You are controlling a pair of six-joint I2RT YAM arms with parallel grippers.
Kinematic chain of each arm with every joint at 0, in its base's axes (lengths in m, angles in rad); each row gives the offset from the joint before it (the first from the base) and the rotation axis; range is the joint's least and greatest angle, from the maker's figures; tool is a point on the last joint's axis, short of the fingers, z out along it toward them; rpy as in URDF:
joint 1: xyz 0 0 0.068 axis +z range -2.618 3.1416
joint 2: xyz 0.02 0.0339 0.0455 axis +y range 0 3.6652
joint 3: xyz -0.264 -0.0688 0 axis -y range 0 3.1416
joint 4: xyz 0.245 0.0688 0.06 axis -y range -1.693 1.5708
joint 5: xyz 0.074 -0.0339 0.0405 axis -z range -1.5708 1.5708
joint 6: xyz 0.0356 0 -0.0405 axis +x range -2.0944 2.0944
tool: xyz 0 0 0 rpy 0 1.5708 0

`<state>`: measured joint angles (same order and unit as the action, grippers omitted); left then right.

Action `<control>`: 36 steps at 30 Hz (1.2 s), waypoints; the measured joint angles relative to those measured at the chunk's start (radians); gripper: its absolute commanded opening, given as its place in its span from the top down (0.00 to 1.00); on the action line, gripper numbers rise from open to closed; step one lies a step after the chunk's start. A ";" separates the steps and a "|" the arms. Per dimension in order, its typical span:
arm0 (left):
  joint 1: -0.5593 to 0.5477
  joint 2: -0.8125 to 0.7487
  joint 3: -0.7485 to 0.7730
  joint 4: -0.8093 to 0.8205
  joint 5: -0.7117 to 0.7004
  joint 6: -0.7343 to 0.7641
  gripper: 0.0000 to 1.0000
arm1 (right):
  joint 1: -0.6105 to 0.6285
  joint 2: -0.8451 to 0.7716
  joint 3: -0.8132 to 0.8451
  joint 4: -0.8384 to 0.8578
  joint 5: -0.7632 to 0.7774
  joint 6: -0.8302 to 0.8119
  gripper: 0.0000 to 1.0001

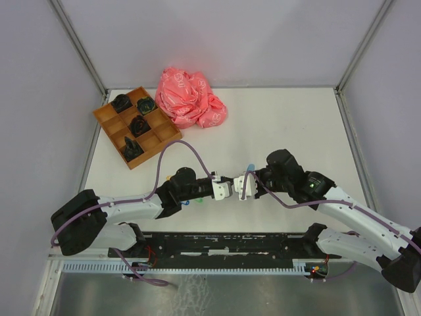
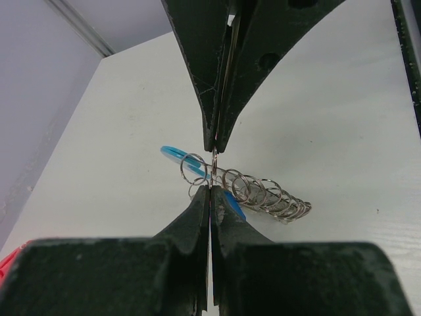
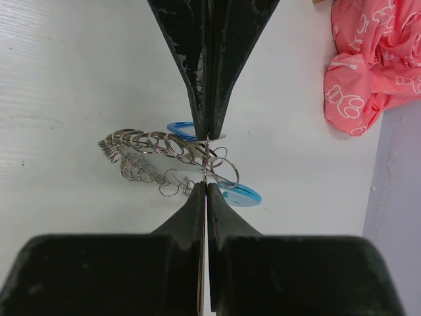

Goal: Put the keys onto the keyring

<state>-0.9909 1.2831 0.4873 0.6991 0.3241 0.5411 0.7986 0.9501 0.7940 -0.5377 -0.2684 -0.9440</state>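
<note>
The keyring (image 2: 266,195), a chain of linked silver rings with a light blue piece (image 2: 172,152), hangs bunched above the white table just behind the jaws. My left gripper (image 2: 210,188) and right gripper (image 2: 216,149) meet tip to tip, both shut on one thin silver ring of it, seen edge-on. The right wrist view shows the same: right gripper (image 3: 206,185), left gripper (image 3: 207,136), keyring (image 3: 141,141). From above, the left gripper (image 1: 223,188) and right gripper (image 1: 242,186) face each other at mid-table. Small coloured tags of the keys (image 1: 189,201) peek out beside the left wrist, mostly hidden.
A brown compartment tray (image 1: 105,113) with dark objects stands at the back left. A crumpled pink bag (image 1: 191,99) lies beside it at the back centre, also seen as the pink bag (image 3: 375,59). Purple cables loop over both arms.
</note>
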 measured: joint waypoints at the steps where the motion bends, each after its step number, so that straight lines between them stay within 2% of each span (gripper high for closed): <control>1: 0.000 0.000 0.000 0.001 0.000 0.000 0.97 | 0.000 0.000 0.000 0.000 0.000 0.001 0.99; 36: 0.000 0.000 0.000 0.006 0.015 0.000 0.97 | 0.000 -0.005 0.000 0.003 0.008 0.009 0.99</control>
<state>-0.9909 1.2831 0.4873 0.7055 0.3389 0.5411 0.7986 0.9455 0.7940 -0.5350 -0.2600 -0.9352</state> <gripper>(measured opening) 0.035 0.012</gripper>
